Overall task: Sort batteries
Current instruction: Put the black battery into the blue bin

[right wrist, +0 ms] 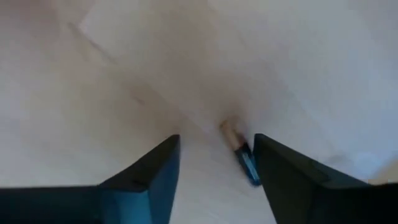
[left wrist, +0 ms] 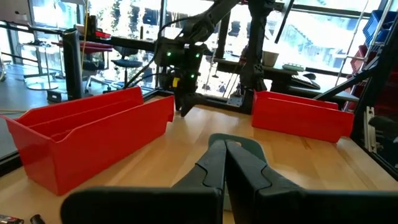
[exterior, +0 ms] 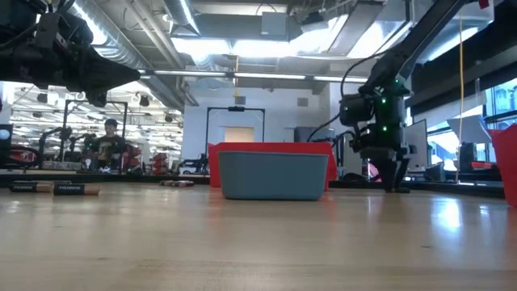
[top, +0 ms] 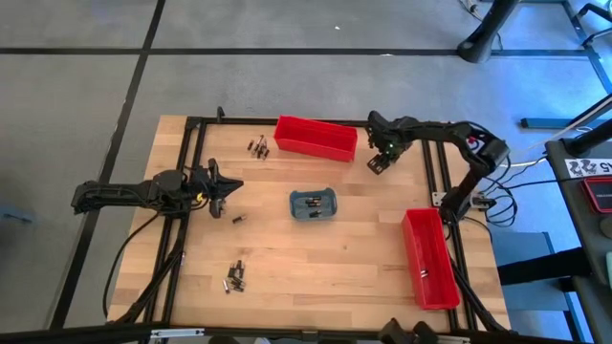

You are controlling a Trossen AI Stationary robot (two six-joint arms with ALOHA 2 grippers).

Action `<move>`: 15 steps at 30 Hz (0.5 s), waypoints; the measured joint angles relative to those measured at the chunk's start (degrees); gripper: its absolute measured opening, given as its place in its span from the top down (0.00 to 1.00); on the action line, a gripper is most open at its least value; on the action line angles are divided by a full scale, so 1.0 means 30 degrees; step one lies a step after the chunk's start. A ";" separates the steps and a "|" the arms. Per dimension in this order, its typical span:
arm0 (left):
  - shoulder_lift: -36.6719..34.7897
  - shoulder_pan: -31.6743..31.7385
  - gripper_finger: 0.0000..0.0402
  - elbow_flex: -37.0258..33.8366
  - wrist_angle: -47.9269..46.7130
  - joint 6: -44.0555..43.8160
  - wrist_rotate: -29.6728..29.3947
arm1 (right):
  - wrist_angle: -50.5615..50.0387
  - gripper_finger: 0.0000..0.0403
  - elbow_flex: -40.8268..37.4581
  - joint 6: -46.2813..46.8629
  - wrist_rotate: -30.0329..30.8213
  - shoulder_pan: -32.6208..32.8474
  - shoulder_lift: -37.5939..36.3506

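Currently the right pincer is down at the surface beside the far red bin, fingers spread, nothing gripped. Right wrist view: one battery lies on the wood between the fingertips, closer to one finger, at an angle to the gap.

Left pincer waits above the surface's left side, clenched, empty. Loose batteries at far left, near left; a few already in the grey-blue tray.

Judgement: centre the gap over the battery, square the fingers across its length, settle lower, then close slowly so it doesn't roll or squirt out.
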 joint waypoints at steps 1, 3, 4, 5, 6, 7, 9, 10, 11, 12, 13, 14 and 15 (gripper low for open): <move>0.0000 0.0000 1.00 0.0000 0.0004 0.0000 0.0000 | 0.0008 0.55 0.0032 -0.0176 -0.0251 -0.0001 0.0097; 0.0000 0.0000 1.00 -0.0005 -0.0009 -0.0002 0.0007 | -0.0002 0.61 0.0062 -0.0430 -0.1081 -0.0037 0.0276; 0.0000 0.0000 1.00 0.0000 -0.0007 -0.0002 0.0005 | 0.0008 0.64 0.0062 -0.0574 -0.1486 -0.0037 0.0339; 0.0000 0.0000 1.00 0.0000 -0.0030 -0.0002 0.0007 | -0.0007 0.67 0.0062 -0.0598 -0.1750 -0.0030 0.0371; 0.0000 0.0000 1.00 0.0000 -0.0051 -0.0002 0.0015 | -0.0035 0.71 0.0062 -0.0620 -0.1934 -0.0023 0.0383; 0.0000 0.0000 1.00 -0.0004 -0.0072 -0.0002 0.0011 | -0.0073 0.75 0.0055 -0.0611 -0.2075 0.0005 0.0390; 0.0000 0.0000 1.00 0.0000 -0.0207 -0.0132 0.0013 | -0.0311 0.83 0.0048 -0.0587 -0.2214 0.0161 0.0410; 0.0000 0.0000 1.00 0.0000 -0.0223 -0.0282 0.0019 | -0.0465 0.87 0.0062 -0.0587 -0.2179 0.0261 0.0424; 0.0000 0.0000 1.00 0.0000 -0.0222 -0.0415 0.0022 | -0.0675 0.91 0.0062 -0.0587 -0.2030 0.0389 0.0424; 0.0000 0.0000 1.00 0.0000 -0.0219 -0.0487 0.0019 | -0.0919 0.95 0.0062 -0.0589 -0.1858 0.0539 0.0424; 0.0000 0.0000 1.00 0.0000 -0.0224 -0.0497 0.0022 | -0.1220 0.97 0.0020 -0.0604 -0.1659 0.0753 0.0436; 0.0000 0.0000 1.00 0.0000 -0.0223 -0.0497 0.0022 | -0.1284 0.98 0.0025 -0.0599 -0.1201 0.0976 0.0431; 0.0000 0.0000 1.00 0.0000 -0.0226 -0.0499 0.0022 | -0.1294 0.98 0.0011 -0.0592 -0.0906 0.1179 0.0453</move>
